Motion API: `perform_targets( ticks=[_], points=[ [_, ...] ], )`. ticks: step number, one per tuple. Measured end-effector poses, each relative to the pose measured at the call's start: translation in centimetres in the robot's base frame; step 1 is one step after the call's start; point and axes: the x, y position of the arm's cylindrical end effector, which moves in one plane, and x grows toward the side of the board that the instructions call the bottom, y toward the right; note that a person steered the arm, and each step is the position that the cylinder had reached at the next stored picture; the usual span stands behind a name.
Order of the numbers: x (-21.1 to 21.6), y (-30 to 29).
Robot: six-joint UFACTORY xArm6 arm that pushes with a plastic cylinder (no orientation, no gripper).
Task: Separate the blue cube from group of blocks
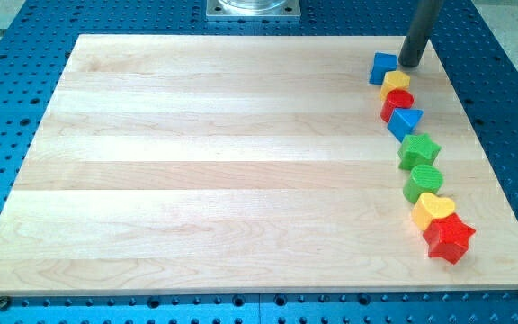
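The blue cube (383, 67) sits at the top end of a curved line of blocks on the right side of the wooden board (196, 162). Below it come a yellow block (396, 82), a red block (397, 102), a blue triangular block (406, 121), a green star (419, 149), a green round block (423, 181), a yellow heart (433, 209) and a red star (449, 238). My tip (411, 63) stands just to the right of the blue cube, close to it and to the yellow block.
The board lies on a blue perforated table (511, 108). A grey metal mount (254, 9) stands at the view's top centre. The board's right edge runs close to the line of blocks.
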Motion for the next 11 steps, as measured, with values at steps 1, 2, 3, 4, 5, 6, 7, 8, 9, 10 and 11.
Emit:
perform_targets(
  ticks=[1,2,3,4,5,6,7,8,9,10,11],
  points=[
    [0.0,-0.1],
    [0.0,-0.3],
    [-1.0,0.4],
    [-1.1,-0.2],
    [1.6,1.8],
    [3.7,2.2],
    [3.8,2.0],
    [3.9,1.2],
    [4.2,-3.0],
    [3.7,-7.5],
    [3.4,-14.4]
  ],
)
